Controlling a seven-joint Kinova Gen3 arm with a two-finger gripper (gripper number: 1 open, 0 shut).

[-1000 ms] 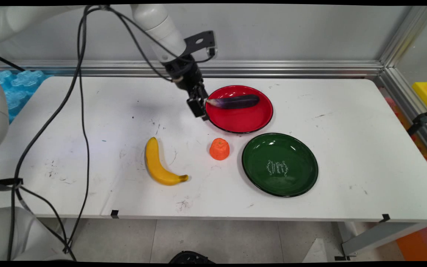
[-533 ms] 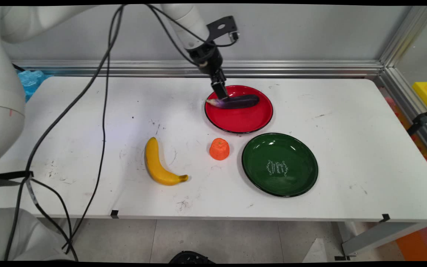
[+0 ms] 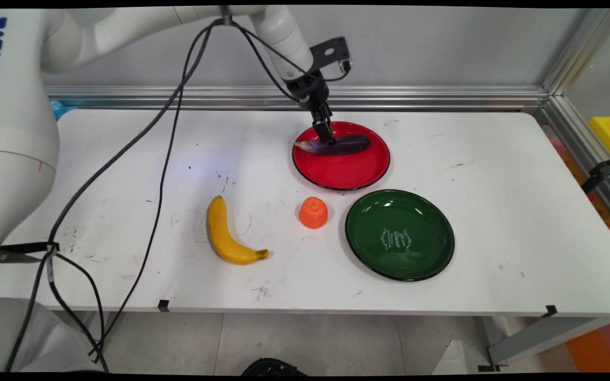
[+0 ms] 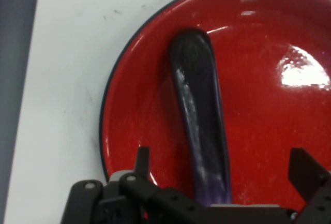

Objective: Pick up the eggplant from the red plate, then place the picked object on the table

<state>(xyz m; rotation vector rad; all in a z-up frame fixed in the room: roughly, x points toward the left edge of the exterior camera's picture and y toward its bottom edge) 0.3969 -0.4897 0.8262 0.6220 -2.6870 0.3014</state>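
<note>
Eggplant (image 4: 199, 125) lies in red plate (image 3: 355, 172). Gripper (image 4: 222, 169) hovers just above it, fingers spread wide on either side, holding nothing. Orange (image 3: 313, 212) well apart.

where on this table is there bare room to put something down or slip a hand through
Bare table lies right of the red plate and green plate, and left of the banana. It is crowded around the orange cup between the plates, and where the gripper hangs over the eggplant.
</note>
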